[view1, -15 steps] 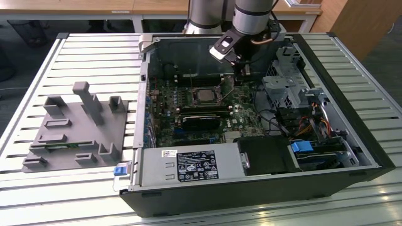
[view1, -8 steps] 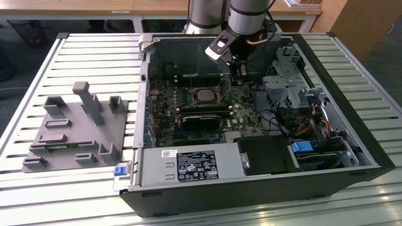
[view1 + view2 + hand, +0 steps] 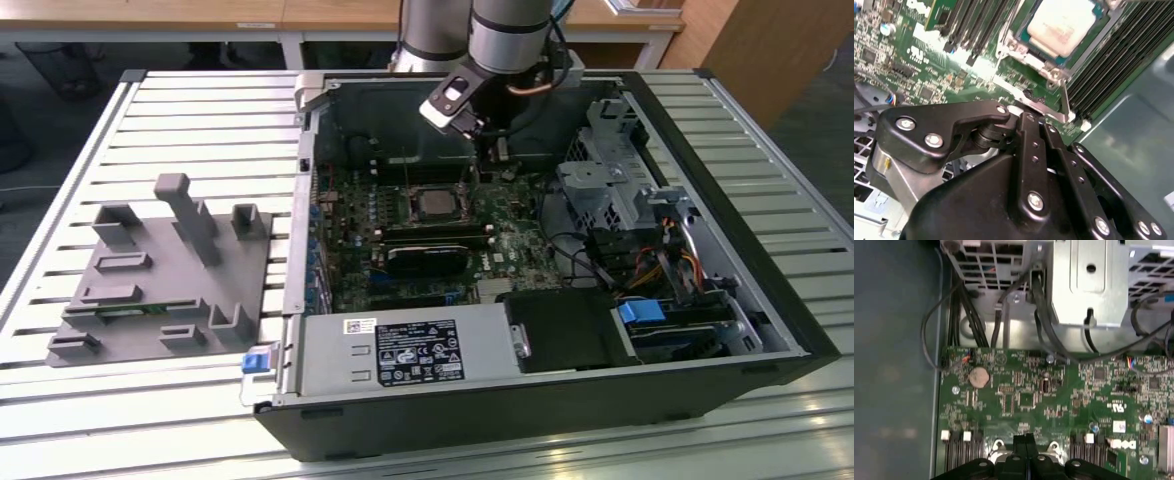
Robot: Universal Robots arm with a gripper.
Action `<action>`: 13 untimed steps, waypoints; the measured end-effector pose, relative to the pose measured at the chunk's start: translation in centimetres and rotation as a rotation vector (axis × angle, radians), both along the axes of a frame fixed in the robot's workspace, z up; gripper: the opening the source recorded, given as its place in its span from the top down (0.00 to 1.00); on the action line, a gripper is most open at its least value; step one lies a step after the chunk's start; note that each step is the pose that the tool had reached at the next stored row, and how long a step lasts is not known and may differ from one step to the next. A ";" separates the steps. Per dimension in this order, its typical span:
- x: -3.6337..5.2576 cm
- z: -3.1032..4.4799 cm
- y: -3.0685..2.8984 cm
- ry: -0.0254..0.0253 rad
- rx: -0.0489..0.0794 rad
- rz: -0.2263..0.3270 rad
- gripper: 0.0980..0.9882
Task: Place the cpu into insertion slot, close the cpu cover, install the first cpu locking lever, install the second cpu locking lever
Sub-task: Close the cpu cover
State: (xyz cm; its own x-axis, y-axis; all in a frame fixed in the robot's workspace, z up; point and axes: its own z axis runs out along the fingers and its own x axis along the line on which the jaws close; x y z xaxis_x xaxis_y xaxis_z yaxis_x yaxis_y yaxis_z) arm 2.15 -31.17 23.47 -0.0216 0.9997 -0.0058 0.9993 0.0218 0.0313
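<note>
Open computer case [image 3: 767, 300] lies flat on the slatted table [image 3: 174, 120]. Inside it: green motherboard [image 3: 514, 240], power supply [image 3: 400, 350] at the near edge, and drive cage [image 3: 607, 185] with loose cables [image 3: 1044, 330] on the exterior view's right. Grey fixture [image 3: 160, 275] sits beside the case on the exterior view's left, with a thin green strip in one recess.

Room is tight. The gripper [image 3: 497, 150] is down inside the case, between the far wall and the socket. Long black memory slots [image 3: 1114, 55] flank the socket on both sides. The coin cell [image 3: 979, 376] and the board edge are just beyond the fingertips.

The cpu [image 3: 1061, 22] is seated in the insertion slot [image 3: 404, 200], dull silver-tan top facing up and lying flat. The cpu cover [image 3: 1026, 55] lies down around it, chip showing through the window.

Fingers [image 3: 1021, 442] are pressed together with nothing visible between them. In the second wrist view the tips sit right at a silver lever rod [image 3: 1054, 107] along the socket edge; I can't tell whether they touch it or whether the rod is latched.
</note>
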 end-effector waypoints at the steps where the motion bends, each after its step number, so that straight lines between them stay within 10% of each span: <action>1: -0.21 0.00 0.00 0.0001 0.000 0.000 0.97; 13: -2.37 -0.10 0.00 -0.0001 0.000 -0.001 0.97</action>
State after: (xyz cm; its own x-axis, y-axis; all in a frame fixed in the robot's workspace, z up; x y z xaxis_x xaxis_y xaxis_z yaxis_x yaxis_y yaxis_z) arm -0.21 -31.17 23.37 -0.0202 0.9998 -0.0057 0.9993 0.0204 0.0314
